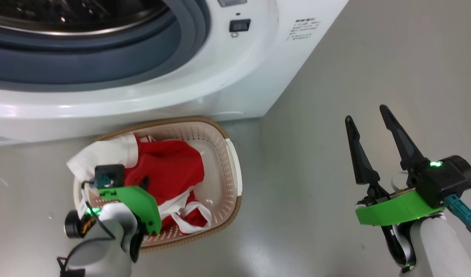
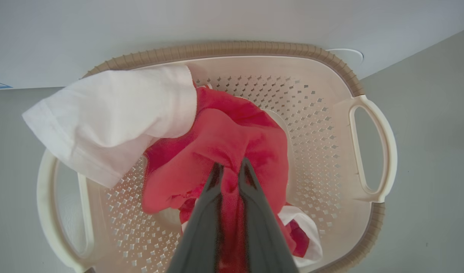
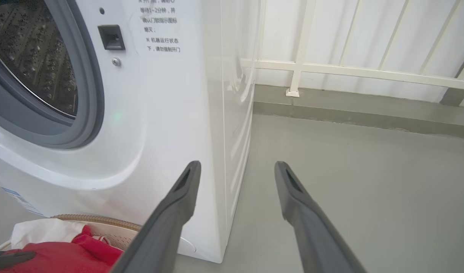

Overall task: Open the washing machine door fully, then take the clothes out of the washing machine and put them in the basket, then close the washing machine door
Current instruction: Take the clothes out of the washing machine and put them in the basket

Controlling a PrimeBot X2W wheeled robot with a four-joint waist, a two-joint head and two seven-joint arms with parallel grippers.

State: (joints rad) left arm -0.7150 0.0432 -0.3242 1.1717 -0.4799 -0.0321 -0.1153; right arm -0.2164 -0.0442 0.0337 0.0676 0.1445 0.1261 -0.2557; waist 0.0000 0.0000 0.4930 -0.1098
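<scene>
Head view, lower left: the left gripper (image 2: 230, 170) pointed down into a small cream plastic basket (image 1: 223, 161) with perforated sides and a brown woven-look rim. The basket stood on the grey floor (image 1: 316, 154), just in front of the washing machine.

Left wrist view, centre: the gripper's two long dark fingers (image 2: 254, 212) were almost closed, pinching a fold of a bright red fabric garment (image 2: 232, 129) between the tips. The red garment lay inside the basket, left of centre, with white trim (image 2: 304, 227) at its lower right. At the upper left a plain white cloth piece (image 2: 110, 110) rested partly on the red garment, one end hanging out over the basket rim. The right half of the basket's perforated bottom was uncovered.

Head view, upper left to centre: big white front-loading washing machine (image 1: 239, 77). Its grey rubber ring (image 1: 104, 61) and steel drum (image 1: 66, 15) were exposed. To the right of the ring were a small black latch slot (image 1: 240, 25) and a printed label (image 1: 302, 29).

Head view, lower right: the right gripper (image 1: 366, 112) was over the floor, well apart from the basket. Its fingers were spread wide and held nothing. In the right wrist view they pointed past the machine's front right corner, and a white metal railing (image 3: 300, 45) ran along the upper right.
</scene>
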